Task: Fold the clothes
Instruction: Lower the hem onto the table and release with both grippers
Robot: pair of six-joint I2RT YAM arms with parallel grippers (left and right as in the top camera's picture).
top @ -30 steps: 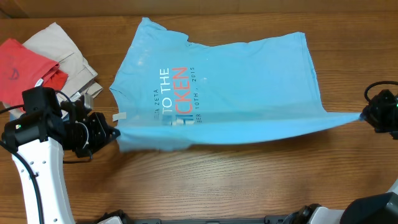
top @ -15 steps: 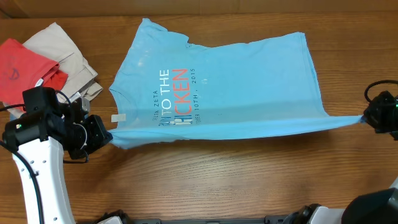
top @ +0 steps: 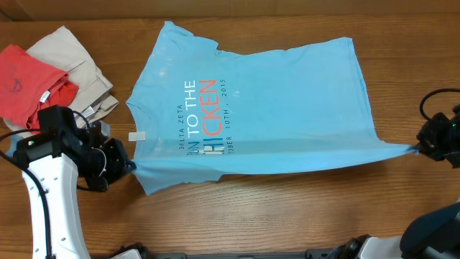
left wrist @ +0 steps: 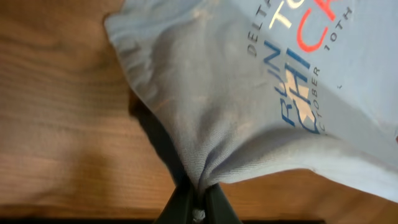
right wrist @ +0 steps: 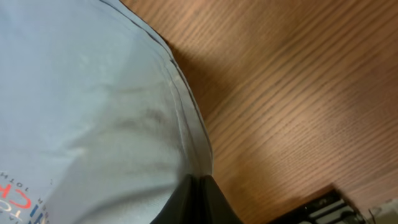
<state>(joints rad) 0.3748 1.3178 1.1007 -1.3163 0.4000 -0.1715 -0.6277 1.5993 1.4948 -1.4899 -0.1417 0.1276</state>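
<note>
While the wooden worktop (top: 287, 216) lies bare along its near side, the sky-blue T-shirt (top: 287, 101) spreads across the middle, its near edge drawn taut between the arms. The left tool (top: 129, 164) pinches that edge's left end, the right tool (top: 418, 148) its right end. A red-and-beige pile (top: 50, 72) sits apart, far left.

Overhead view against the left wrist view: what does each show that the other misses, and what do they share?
Only overhead: the red T-shirt and beige trousers piled together, and the right gripper pinching the blue T-shirt at its near right corner. Only left wrist: the cloth gathered into tight wrinkles right where the left gripper clamps it. Both: the printed lettering and the wooden table.
</note>
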